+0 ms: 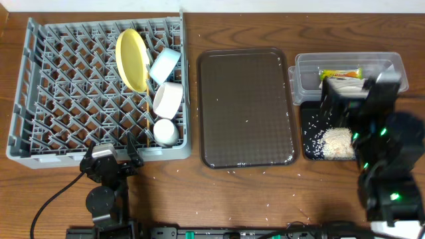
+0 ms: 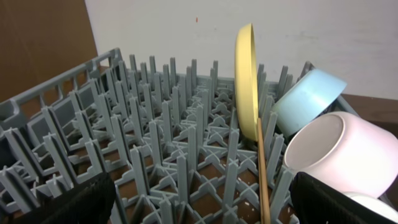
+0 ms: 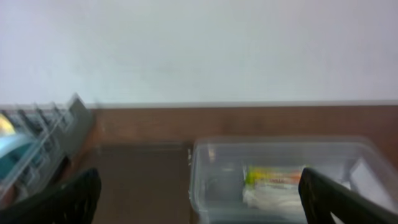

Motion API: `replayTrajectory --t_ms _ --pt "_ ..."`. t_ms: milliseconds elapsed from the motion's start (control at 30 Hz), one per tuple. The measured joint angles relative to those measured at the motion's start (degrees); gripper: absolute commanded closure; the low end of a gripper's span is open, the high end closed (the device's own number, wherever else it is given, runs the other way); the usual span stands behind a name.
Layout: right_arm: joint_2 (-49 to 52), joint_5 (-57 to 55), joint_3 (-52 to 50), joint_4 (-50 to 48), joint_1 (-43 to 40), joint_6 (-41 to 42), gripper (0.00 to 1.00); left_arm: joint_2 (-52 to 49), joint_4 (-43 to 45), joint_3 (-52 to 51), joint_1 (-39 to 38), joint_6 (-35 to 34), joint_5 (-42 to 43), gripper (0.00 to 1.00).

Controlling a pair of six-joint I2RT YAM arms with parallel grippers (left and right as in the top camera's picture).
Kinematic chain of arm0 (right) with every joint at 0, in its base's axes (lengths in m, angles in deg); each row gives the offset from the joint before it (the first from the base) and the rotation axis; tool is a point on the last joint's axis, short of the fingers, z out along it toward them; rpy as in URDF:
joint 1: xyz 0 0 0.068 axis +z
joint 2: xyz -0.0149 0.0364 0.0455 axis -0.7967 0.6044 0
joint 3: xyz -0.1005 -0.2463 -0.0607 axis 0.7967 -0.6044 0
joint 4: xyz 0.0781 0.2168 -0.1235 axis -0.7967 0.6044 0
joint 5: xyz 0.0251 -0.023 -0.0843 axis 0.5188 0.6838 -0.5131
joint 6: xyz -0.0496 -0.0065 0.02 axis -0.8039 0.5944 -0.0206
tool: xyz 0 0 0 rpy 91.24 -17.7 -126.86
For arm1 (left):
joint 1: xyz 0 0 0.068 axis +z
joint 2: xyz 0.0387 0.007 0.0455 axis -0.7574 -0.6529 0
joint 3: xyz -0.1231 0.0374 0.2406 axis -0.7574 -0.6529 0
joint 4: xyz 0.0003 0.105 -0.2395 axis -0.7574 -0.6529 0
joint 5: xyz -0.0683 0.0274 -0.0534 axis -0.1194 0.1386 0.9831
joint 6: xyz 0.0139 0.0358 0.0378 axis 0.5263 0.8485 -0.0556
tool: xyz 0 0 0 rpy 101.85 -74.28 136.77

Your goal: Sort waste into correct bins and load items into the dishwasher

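Listing, overhead: grey pegged plastic dish rack (image 1: 66,86) holding round yellow plate (image 1: 131,58) on edge; clear rectangular plastic tub (image 1: 392,61) holding yellow-green wrapper (image 1: 340,73). Left wrist: left gripper (image 2: 199,208) spread wide, empty. Right wrist: right gripper (image 3: 202,202) spread wide, empty.

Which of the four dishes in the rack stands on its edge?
The yellow plate; the blue bowl, white bowl and cup lie tipped on their sides.

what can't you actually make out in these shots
- overhead: the right arm covers most of the napkin and parts of the clear tub and black tray
- right wrist: blurred, so print on the wrapper is unreadable; the bottom edge cuts off the tub's near side
- left wrist: the white cup is a sliver at the corner; the chopsticks run off the bottom edge
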Motion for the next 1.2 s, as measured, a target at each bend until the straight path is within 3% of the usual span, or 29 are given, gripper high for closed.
replayTrajectory --t_ms 167,433,600,900,1200 --pt "-13.9 0.2 -22.3 -12.5 1.2 -0.6 0.01 0.0 -0.1 0.0 0.0 0.0 0.0 0.09" --pt "-30.2 -1.5 -39.5 -17.4 4.9 -0.8 0.01 0.0 -0.1 0.0 0.0 0.0 0.0 0.09" --pt "-34.6 -2.2 -42.6 -17.0 4.9 -0.9 0.01 0.0 -0.1 0.0 0.0 0.0 0.0 0.09" --pt "-42.5 -2.2 -43.1 -8.1 4.9 -0.9 0.01 0.0 -0.1 0.0 0.0 0.0 0.0 0.09" --pt "-43.0 -2.2 -43.1 -7.9 4.9 -0.9 0.01 0.0 -0.1 0.0 0.0 0.0 0.0 0.09"
